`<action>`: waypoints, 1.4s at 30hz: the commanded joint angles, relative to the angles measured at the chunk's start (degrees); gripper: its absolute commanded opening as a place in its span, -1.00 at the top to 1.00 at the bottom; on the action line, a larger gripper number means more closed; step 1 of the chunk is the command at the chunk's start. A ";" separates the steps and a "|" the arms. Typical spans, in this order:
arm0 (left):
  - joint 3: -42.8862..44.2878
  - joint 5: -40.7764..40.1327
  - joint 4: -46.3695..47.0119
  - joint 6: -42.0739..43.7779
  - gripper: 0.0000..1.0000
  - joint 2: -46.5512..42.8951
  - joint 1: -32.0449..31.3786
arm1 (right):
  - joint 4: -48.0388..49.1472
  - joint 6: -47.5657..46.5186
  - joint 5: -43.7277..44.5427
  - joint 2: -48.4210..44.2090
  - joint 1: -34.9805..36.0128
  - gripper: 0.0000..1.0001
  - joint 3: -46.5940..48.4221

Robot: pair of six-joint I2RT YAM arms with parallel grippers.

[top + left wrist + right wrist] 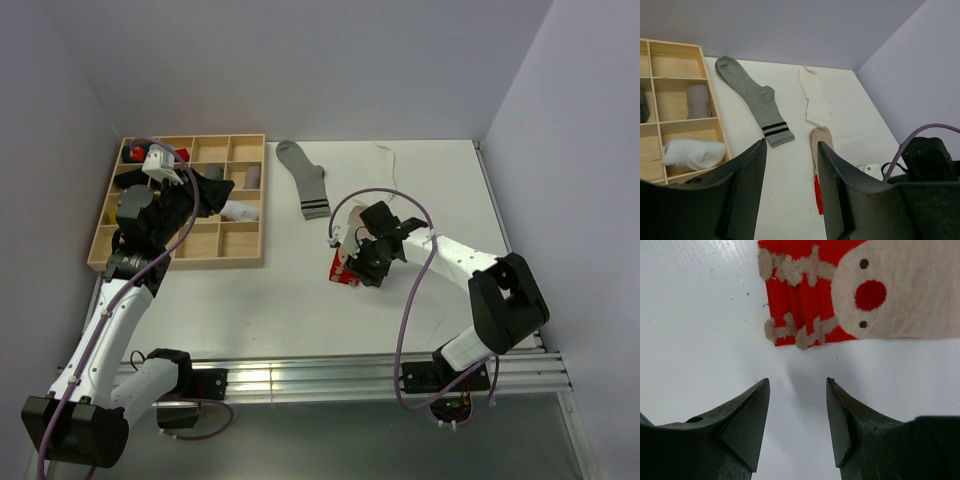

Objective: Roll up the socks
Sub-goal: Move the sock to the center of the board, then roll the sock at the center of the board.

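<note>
A beige sock lies flat on the white table, its red-and-white patterned end point(800, 305) just ahead of my right gripper point(797, 382), which is open and empty, its tips a little short of the sock's edge. In the top view the red end point(344, 272) peeks out beside this gripper point(358, 262). The sock also shows in the left wrist view point(819, 145). A grey sock with black stripes point(306, 178) lies flat at the back point(752, 97). My left gripper point(215, 188) is open and empty over the wooden tray point(790, 150).
A wooden compartment tray point(250, 262) stands at the back left, holding a rolled white sock point(692, 154), a rolled grey one point(699, 101) and other small items. A white sock point(815, 97) lies flat beyond the beige one. Walls close in on three sides.
</note>
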 commanded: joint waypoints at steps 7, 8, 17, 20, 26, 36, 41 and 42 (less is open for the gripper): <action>1.73 -0.86 1.51 1.94 -0.02 -0.34 -0.30 | 6.81 -6.75 -3.15 -0.10 2.91 -0.23 -1.77; 1.73 -0.77 1.69 1.94 -0.02 -0.34 -0.21 | 7.42 -6.84 -2.45 -0.10 3.26 -0.25 -2.12; 1.82 0.02 1.60 2.47 -0.03 0.01 -0.21 | 11.02 -6.23 0.98 2.44 7.30 -0.29 -3.44; 1.82 0.28 1.60 2.30 -0.02 0.19 -0.21 | 12.69 -6.14 2.57 3.84 8.09 -0.30 -3.70; 1.82 0.46 1.60 2.47 -0.02 0.10 -0.30 | 14.45 -5.52 4.06 6.14 8.45 -0.29 -3.26; 2.08 -0.33 1.86 1.51 0.00 0.80 -0.65 | 16.48 -3.94 5.73 8.60 8.45 0.07 -5.02; 2.61 -5.07 1.60 -0.51 0.07 1.42 -3.28 | 15.52 -2.45 2.93 7.64 7.75 0.50 -5.37; 2.35 -6.12 2.30 -0.95 0.10 1.33 -4.59 | 14.90 -2.18 0.92 7.55 7.40 0.50 -5.02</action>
